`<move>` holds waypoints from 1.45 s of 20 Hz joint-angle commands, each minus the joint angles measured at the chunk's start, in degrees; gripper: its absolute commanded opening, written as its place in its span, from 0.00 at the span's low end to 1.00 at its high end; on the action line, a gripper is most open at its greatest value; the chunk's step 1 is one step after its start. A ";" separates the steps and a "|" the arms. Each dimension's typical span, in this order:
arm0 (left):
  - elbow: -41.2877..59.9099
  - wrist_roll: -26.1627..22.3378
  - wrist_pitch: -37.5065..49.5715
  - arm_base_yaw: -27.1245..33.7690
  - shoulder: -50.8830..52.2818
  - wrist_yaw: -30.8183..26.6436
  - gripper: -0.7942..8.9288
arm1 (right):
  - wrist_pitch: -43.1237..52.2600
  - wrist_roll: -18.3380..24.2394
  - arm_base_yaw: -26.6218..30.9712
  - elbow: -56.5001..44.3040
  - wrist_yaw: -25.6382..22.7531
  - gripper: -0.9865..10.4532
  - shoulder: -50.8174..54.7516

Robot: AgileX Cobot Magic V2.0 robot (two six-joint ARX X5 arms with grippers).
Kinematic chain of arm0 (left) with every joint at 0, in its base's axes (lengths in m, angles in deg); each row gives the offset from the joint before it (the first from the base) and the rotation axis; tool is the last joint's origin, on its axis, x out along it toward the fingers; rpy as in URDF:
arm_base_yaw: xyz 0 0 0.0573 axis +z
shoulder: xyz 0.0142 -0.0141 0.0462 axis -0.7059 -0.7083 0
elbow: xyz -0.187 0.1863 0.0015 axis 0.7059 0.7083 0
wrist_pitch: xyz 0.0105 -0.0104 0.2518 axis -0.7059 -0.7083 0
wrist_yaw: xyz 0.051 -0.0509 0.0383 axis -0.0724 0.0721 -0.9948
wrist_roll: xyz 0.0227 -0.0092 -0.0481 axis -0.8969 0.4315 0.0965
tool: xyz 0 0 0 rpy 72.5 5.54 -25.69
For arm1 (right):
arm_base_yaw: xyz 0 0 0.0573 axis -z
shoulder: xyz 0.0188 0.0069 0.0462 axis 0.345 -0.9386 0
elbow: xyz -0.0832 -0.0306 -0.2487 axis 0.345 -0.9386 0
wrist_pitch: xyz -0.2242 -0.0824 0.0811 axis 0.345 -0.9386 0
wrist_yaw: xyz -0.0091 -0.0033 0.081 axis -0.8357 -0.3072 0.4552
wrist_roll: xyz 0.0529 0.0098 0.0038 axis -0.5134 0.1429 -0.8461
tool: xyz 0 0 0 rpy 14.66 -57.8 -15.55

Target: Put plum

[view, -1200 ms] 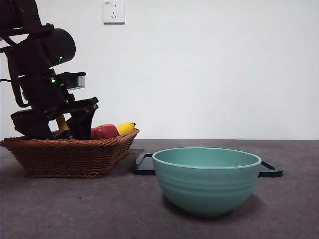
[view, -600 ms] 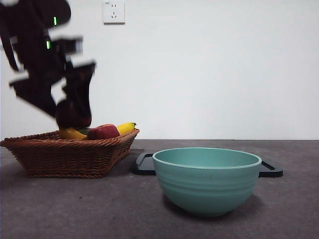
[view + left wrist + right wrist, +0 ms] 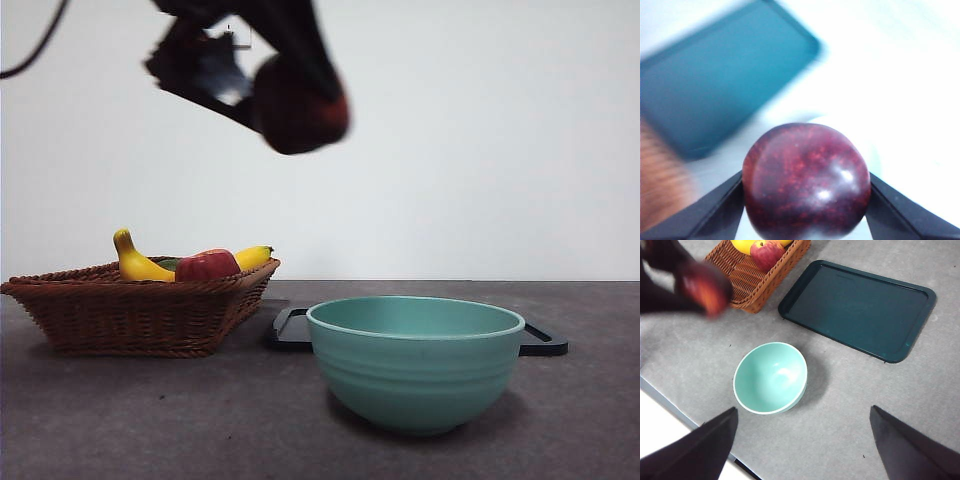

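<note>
My left gripper [image 3: 806,200] is shut on the plum [image 3: 806,182], a glossy dark maroon fruit. In the front view the plum [image 3: 298,112] hangs high in the air, between the wicker basket [image 3: 140,310] and the teal bowl [image 3: 415,360]. It also shows blurred in the right wrist view [image 3: 704,286]. My right gripper [image 3: 802,440] is open and empty, high above the table to the right of the bowl [image 3: 771,377].
The basket holds a red apple [image 3: 207,265] and bananas [image 3: 140,262]. A dark green tray [image 3: 857,307] lies flat behind the bowl, and its edge shows in the front view [image 3: 545,343]. A wall socket is partly hidden behind the arm.
My left gripper has lifted the plum out of the basket, up and to the right toward the bowl. The banana at the basket's left is now uncovered.
</note>
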 commanded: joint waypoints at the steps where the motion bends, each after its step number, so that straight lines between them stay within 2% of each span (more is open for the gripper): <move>1: -1.14 0.33 1.22 -2.86 -3.72 0.11 0.39 | 0.39 -0.17 -0.24 1.18 0.17 0.46 -0.28; 7: -1.11 -0.79 5.77 -6.49 -14.45 0.04 0.39 | 0.39 -0.17 -0.24 1.18 0.20 0.46 -0.26; 14: -1.14 -1.14 10.43 -7.98 -23.45 -0.90 0.39 | 0.39 -0.17 -0.24 1.18 0.17 0.46 -0.26; 20: -1.14 -1.20 10.01 -8.39 -24.94 -0.94 0.41 | 0.39 -0.15 -0.24 1.18 0.17 0.46 -0.26; 23: -1.14 -1.16 9.70 -8.90 -24.94 -0.92 0.51 | 0.39 -0.15 -0.24 1.18 0.17 0.46 -0.26; 29: -3.63 -0.76 7.34 -9.53 -24.92 -0.92 0.51 | 0.37 -0.15 -0.24 1.18 0.17 0.46 -0.26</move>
